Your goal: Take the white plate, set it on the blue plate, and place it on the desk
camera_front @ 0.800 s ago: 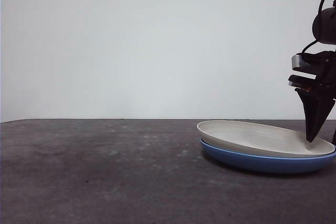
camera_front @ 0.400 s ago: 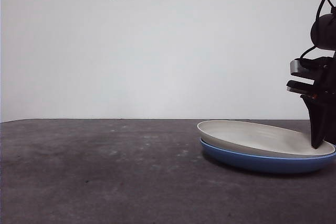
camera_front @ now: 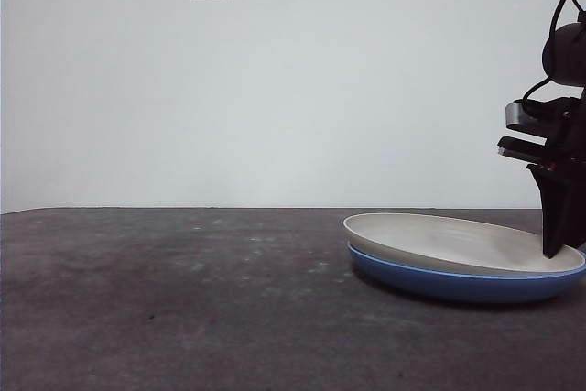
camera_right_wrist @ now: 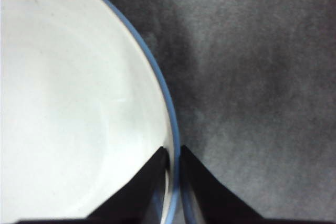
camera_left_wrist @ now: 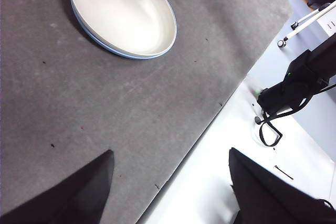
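While straddling both rims, right gripper fingers nearly closed

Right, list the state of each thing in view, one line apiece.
white plate: nested in the blue plate, slightly tilted.
blue plate: flat on the desk, under the white plate.
desk: bearing both plates.
right gripper: jaws closed on the stacked plates' rims.
left gripper: open, raised, away from the plates.

Black wedge-shaped jaws, looping black cables
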`<state>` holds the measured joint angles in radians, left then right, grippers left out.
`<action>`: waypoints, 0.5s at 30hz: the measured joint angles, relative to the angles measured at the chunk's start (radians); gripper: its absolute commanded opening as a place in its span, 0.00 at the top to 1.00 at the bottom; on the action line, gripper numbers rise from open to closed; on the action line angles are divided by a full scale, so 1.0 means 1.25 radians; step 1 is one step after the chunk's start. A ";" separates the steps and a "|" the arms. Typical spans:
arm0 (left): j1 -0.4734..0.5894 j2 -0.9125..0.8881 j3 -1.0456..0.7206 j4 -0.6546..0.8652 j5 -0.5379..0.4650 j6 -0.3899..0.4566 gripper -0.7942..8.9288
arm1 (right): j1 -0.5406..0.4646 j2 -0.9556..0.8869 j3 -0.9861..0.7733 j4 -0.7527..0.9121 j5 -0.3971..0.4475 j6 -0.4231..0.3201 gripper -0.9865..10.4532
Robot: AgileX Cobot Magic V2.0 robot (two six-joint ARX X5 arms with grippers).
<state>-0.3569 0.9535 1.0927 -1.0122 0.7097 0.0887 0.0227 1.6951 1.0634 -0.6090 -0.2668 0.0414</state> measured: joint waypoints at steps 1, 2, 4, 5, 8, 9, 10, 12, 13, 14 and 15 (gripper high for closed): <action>0.000 0.000 0.000 0.000 0.000 0.000 0.57 | -0.003 -0.001 0.000 0.001 -0.006 0.000 0.90; 0.000 0.000 0.000 0.000 0.000 0.000 0.57 | -0.004 -0.004 0.000 0.002 -0.018 0.001 0.90; 0.000 0.000 0.000 0.000 0.000 0.000 0.57 | -0.006 -0.019 0.000 0.004 -0.040 0.007 0.90; 0.000 0.000 0.000 0.000 0.000 0.000 0.57 | -0.008 -0.033 0.000 0.005 -0.052 0.011 0.90; 0.000 0.000 0.000 0.000 0.000 0.000 0.57 | -0.008 -0.083 0.000 0.007 -0.061 0.020 0.90; 0.000 0.000 0.000 0.000 0.000 0.000 0.57 | -0.008 -0.099 0.000 0.008 -0.067 0.023 0.90; 0.000 0.000 0.000 0.000 0.000 0.000 0.57 | -0.007 -0.118 0.000 0.009 -0.080 0.029 0.90; 0.000 0.000 0.000 0.000 0.000 0.000 0.57 | -0.007 -0.152 0.000 0.011 -0.100 0.043 0.90; 0.000 0.000 0.000 0.000 0.000 0.000 0.57 | -0.007 -0.163 0.000 0.012 -0.108 0.049 0.90; 0.000 0.000 0.000 0.000 0.000 0.000 0.57 | -0.007 -0.172 0.000 0.013 -0.114 0.055 0.90; 0.000 0.000 0.000 0.001 0.000 0.000 0.57 | -0.006 -0.179 0.000 0.013 -0.122 0.061 0.90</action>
<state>-0.3569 0.9535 1.0927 -1.0115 0.7097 0.0887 0.0154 1.4708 1.0634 -0.5934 -0.4194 0.1181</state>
